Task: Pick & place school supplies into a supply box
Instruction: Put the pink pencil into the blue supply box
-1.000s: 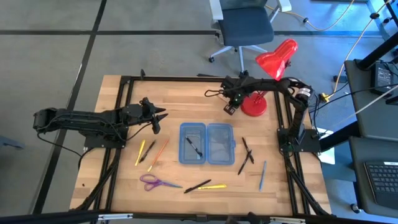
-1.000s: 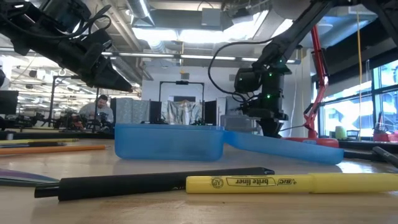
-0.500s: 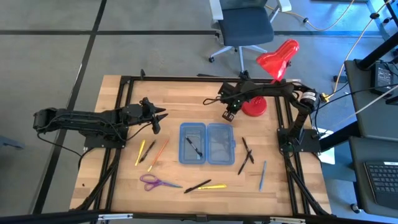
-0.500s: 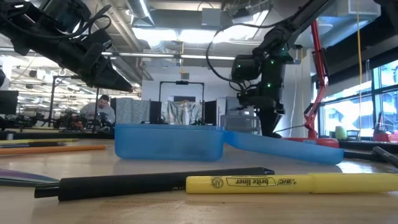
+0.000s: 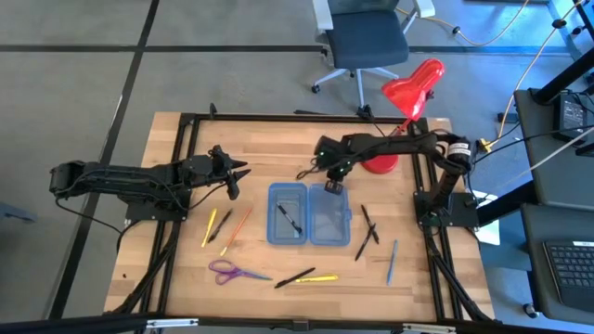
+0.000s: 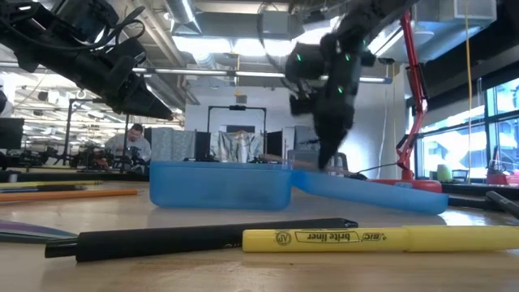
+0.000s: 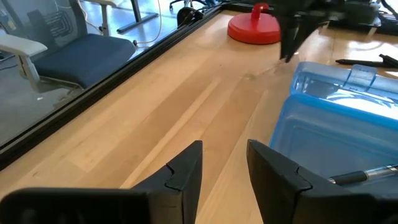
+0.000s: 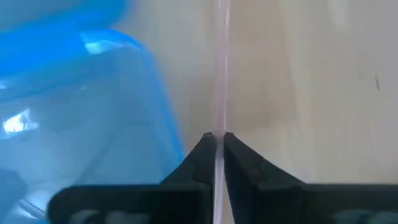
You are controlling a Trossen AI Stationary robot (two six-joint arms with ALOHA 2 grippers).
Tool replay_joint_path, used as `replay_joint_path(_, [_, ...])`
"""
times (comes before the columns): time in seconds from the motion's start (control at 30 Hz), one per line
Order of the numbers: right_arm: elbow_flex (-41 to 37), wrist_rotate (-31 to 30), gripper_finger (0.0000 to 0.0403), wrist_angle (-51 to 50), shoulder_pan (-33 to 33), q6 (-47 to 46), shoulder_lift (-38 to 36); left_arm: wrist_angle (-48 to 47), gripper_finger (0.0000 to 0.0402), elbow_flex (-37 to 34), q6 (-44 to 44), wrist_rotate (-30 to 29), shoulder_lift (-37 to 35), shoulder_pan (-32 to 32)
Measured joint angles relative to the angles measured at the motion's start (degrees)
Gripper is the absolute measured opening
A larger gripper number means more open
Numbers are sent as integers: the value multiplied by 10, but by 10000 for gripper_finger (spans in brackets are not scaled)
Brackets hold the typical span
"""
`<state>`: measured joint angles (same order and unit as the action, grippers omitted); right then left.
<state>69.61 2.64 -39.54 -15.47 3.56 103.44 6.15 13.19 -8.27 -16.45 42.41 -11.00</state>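
Note:
The supply box [image 5: 309, 213], translucent blue, lies open at mid-table with a black pen [image 5: 290, 220] in its left half. My right gripper [image 5: 334, 182] hangs over the box's far edge, shut on a thin pale pink stick [image 8: 222, 93], a pen or pencil. My left gripper [image 5: 234, 176] hovers open left of the box, holding nothing. Loose on the wood lie a yellow pencil [image 5: 211, 225], an orange pencil [image 5: 239, 227], purple scissors [image 5: 232, 272], a black pen [image 5: 295, 277], a yellow highlighter [image 5: 320, 277], crossed black pens [image 5: 368, 227] and a blue pen [image 5: 392, 260]. My right gripper pinches the thin stick between its two fingertips [image 8: 205, 146], which point steeply down. The stick [image 8: 219, 127] runs on along the fingers, past their tips, beside the box's rounded corner [image 8: 158, 74]. Whether its lower end touches the wood I cannot tell.
A red desk lamp stands with its round base [image 5: 379, 160] at the far right, just behind my right arm. Black frame rails [image 5: 278, 118] run along the table's edges. Bare wood lies between my left gripper and the box [image 7: 348, 106].
My right gripper has swung from beside the lamp base toward the table's left and near side, to the box's far edge. It has risen and rolled on the way, and has stayed shut.

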Motion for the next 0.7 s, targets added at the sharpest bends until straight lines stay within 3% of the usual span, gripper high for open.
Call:
replay_joint_path(0.23, [52, -13, 27, 34, 86, 256, -1, 0, 118, 0, 0, 0, 0, 0])
replay_joint_path(0.5, [41, -22, 29, 130, 167, 595, 3, 0, 118, 0, 0, 0, 0, 0])
replay_joint_path(0.7, [41, -43, 29, 214, 188, 657, 30, 0, 116, 0, 0, 0, 0, 0])
